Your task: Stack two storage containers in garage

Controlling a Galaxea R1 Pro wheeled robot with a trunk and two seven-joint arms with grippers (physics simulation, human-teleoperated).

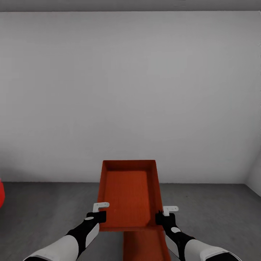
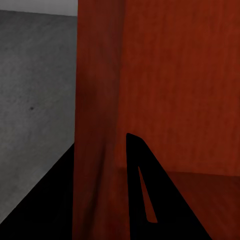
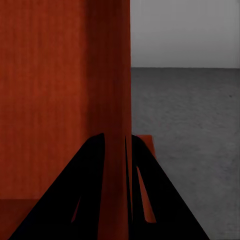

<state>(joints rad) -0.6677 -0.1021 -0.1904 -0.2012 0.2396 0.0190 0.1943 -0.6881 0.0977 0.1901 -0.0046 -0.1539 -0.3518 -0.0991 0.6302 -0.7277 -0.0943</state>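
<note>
The upper storage container (image 1: 128,194), a red-orange open-top bin, is held in the air in the garage, low in the middle of the head view, its ribbed inside bare. Directly below it, at six o'clock, a strip of the second storage container (image 1: 145,246) shows on the dark grey concrete floor (image 1: 210,217); the held bin's near edge overlaps it in the picture, and whether the two touch cannot be told from here.

The left claw (image 1: 98,214) grips the held bin's near left corner, at about eight o'clock from the bin's centre, and the right claw (image 1: 163,215) grips the near right corner, at about four o'clock. The left wrist view brings the wall up close: the bin's side wall (image 2: 97,125) runs between two dark fingers (image 2: 145,190), one inside the bin and one outside, so that claw is pinched on the wall. The right wrist view shows the same, a finger (image 3: 85,190) on each face of the wall (image 3: 112,100), and beyond it a small orange corner (image 3: 147,145) of what is probably the lower bin on the floor.

A plain white wall (image 1: 130,90) stands behind, and a sliver of something red (image 1: 1,194) sits at the nine o'clock edge of the head view.
</note>
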